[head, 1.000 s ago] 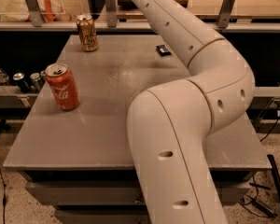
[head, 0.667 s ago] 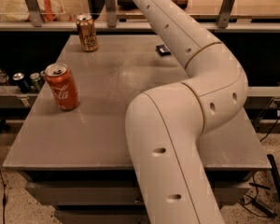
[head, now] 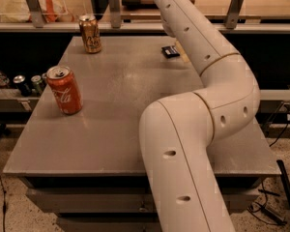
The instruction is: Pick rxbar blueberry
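Note:
The rxbar blueberry [head: 170, 51] is a small dark flat bar lying at the far right of the grey table [head: 116, 124], close beside my arm. My white arm [head: 208, 71] rises from the front right, bends at the elbow and reaches back over the table's far edge. It leaves the picture at the top, but a tan gripper finger shows just right of the bar. No part of the bar is hidden behind the arm.
A red Coca-Cola can [head: 64, 89] stands upright at the table's left side. A gold-tan can [head: 90, 34] stands at the far left corner. Bottles and cans [head: 20, 83] sit on a lower ledge left of the table. A railed counter [head: 63, 25] runs behind.
My arm has swung a little to the right, and its upper link now leaves the picture farther right. The bar and both cans have not moved.

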`<state>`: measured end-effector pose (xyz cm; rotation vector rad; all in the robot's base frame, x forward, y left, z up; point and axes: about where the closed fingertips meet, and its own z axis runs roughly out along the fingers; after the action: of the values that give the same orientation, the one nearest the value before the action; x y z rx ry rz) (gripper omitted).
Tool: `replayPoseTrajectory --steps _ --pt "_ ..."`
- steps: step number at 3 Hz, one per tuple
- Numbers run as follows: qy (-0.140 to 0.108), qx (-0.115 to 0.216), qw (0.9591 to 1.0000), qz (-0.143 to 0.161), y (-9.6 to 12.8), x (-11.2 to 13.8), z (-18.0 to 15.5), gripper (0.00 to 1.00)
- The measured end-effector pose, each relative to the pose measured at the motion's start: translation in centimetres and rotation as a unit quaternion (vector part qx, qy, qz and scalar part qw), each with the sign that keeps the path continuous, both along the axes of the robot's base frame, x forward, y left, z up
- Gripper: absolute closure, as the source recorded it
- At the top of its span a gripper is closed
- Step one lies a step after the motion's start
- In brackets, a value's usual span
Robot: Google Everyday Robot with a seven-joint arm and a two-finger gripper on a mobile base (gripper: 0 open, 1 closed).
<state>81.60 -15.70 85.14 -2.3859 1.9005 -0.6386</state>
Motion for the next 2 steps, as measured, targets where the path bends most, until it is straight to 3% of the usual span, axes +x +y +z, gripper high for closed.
replayPoseTrajectory --steps 1,2 --pt "-0.004 0.022 0.9997 0.001 -0.31 -0.01 0.16 0.0" --pt "-0.004 0.022 0.9997 0.001 -0.31 0.0 0.16 0.0"
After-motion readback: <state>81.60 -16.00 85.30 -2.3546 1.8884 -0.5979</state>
